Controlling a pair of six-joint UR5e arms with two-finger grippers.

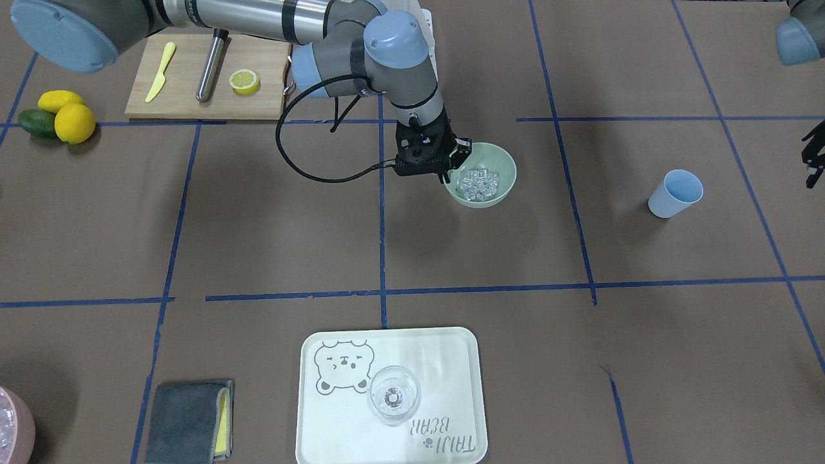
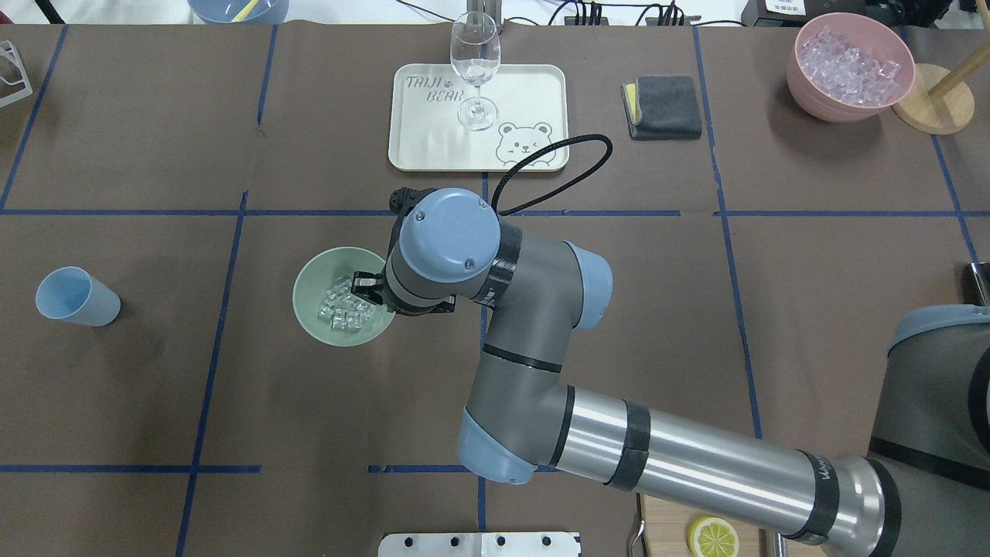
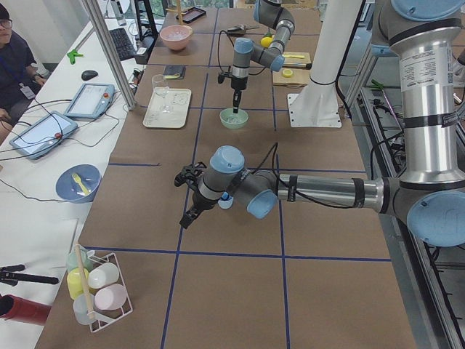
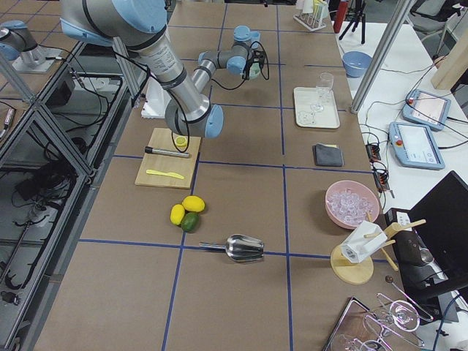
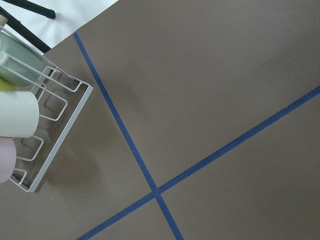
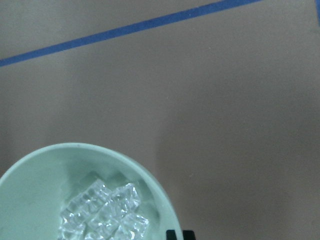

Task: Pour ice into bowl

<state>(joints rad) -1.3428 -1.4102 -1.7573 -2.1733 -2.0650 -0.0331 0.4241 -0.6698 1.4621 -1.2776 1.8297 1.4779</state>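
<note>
The pale green bowl (image 1: 504, 162) hangs from my right gripper over the table's middle and holds a small heap of clear ice (image 1: 478, 182). Both show in the overhead view, the bowl (image 2: 311, 282) and the ice (image 2: 343, 307), and in the right wrist view, the bowl (image 6: 35, 185) and the ice (image 6: 105, 212). My right gripper (image 1: 449, 173) points straight down at the bowl's rim on the robot's right side. In the right wrist view its fingertips (image 6: 172, 234) sit close together on that rim. My left gripper (image 1: 813, 161) hovers open and empty beyond the light blue cup (image 1: 675, 192).
A white tray (image 1: 451, 361) with a clear glass (image 1: 394, 394) and a grey cloth (image 1: 187, 422) lie across the table. A pink container of ice (image 2: 849, 66), a cutting board (image 1: 193, 90) with a lemon half, whole lemons (image 1: 74, 122), a cup rack (image 5: 30, 125) and a metal scoop (image 4: 245, 248) stand around.
</note>
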